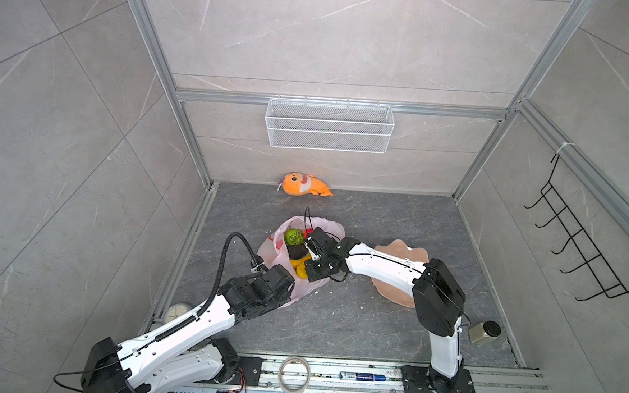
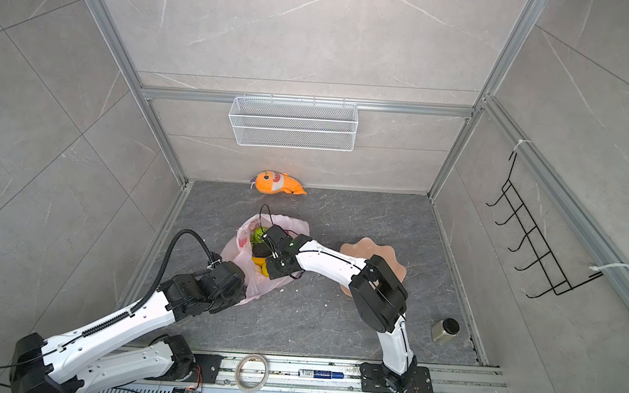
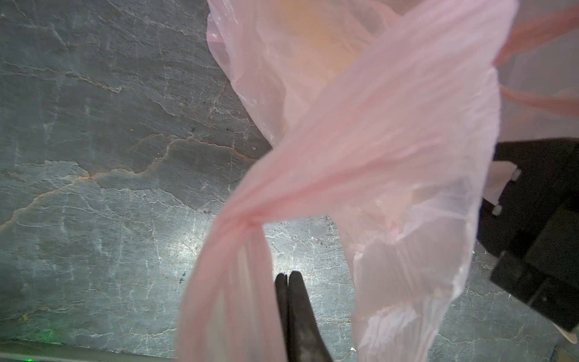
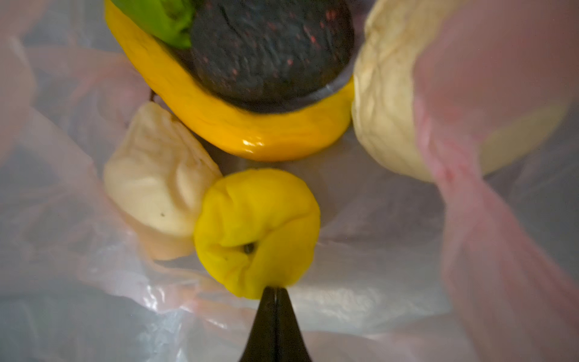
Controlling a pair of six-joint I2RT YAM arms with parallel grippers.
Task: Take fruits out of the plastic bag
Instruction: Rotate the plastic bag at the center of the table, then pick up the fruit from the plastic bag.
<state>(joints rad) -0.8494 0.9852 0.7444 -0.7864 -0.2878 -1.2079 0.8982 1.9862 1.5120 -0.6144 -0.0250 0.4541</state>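
Note:
The pink plastic bag (image 1: 269,252) (image 2: 235,254) lies open mid-floor. Inside it are a bumpy green ball (image 1: 293,236), a dark avocado (image 1: 297,253) (image 4: 269,53) and yellow fruit (image 1: 300,268). My right gripper (image 4: 275,290) is deep in the bag and shut, its tips against a lumpy yellow fruit (image 4: 257,232). A long yellow piece (image 4: 219,122) and two beige pieces (image 4: 156,185) (image 4: 388,103) lie around it. My left gripper (image 3: 286,275) (image 1: 286,278) is shut at the bag's near edge. Bag film (image 3: 360,156) runs past both sides of its fingers, and nothing shows between the tips.
A peach scalloped plate (image 1: 410,256) lies right of the bag, partly under my right arm. An orange plush shark (image 1: 304,185) sits by the back wall under a wire basket (image 1: 328,125). A jar (image 1: 484,332) stands front right and a small clock (image 1: 178,312) front left.

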